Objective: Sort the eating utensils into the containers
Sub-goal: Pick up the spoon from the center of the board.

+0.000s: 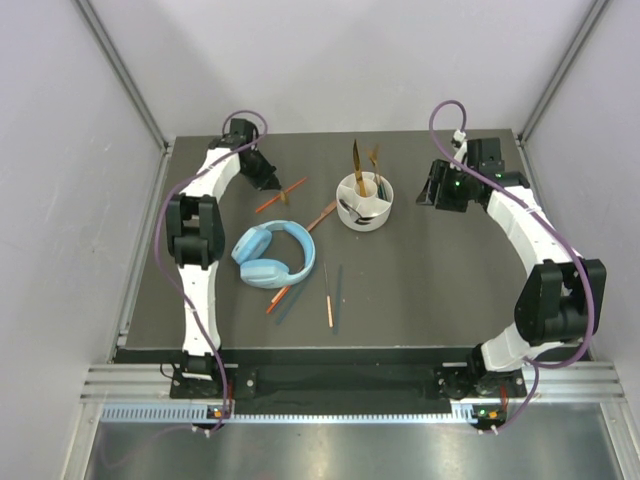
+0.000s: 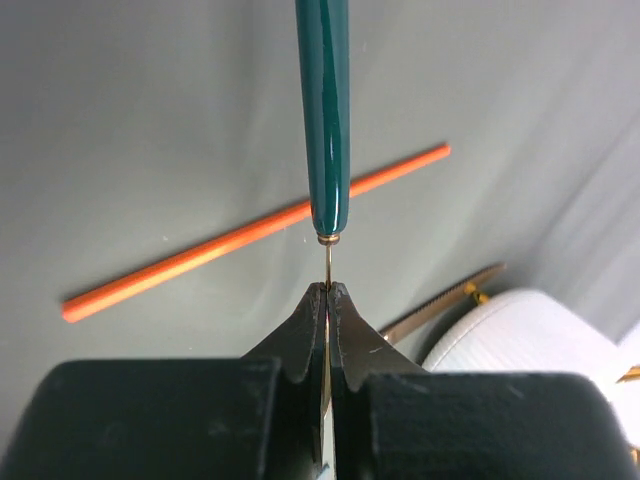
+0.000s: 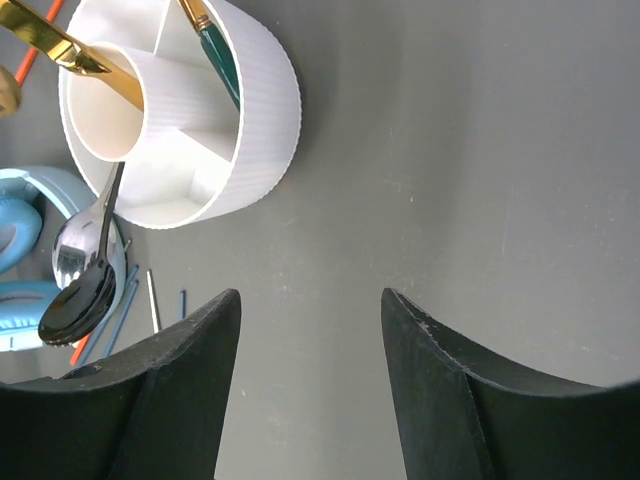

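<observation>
My left gripper (image 2: 328, 287) is shut on the thin gold neck of a utensil with a dark teal handle (image 2: 325, 110), held above an orange chopstick (image 2: 250, 235); in the top view the left gripper (image 1: 268, 180) is left of the centre of the table. The round white divided holder (image 1: 362, 222) stands at the far middle with gold utensils (image 1: 358, 160) upright in it. In the right wrist view the holder (image 3: 260, 110) holds gold and teal-handled pieces, plus a silver spoon (image 3: 85, 240) and a black spoon (image 3: 75, 305). My right gripper (image 3: 310, 295) is open and empty, just right of the holder in the top view (image 1: 432, 190).
Light blue headphones (image 1: 273, 257) lie left of centre. Orange chopsticks (image 1: 322, 215) and dark teal chopsticks (image 1: 338, 290) are scattered around them. A gold serrated knife (image 2: 440, 305) lies beside the holder (image 2: 520, 330).
</observation>
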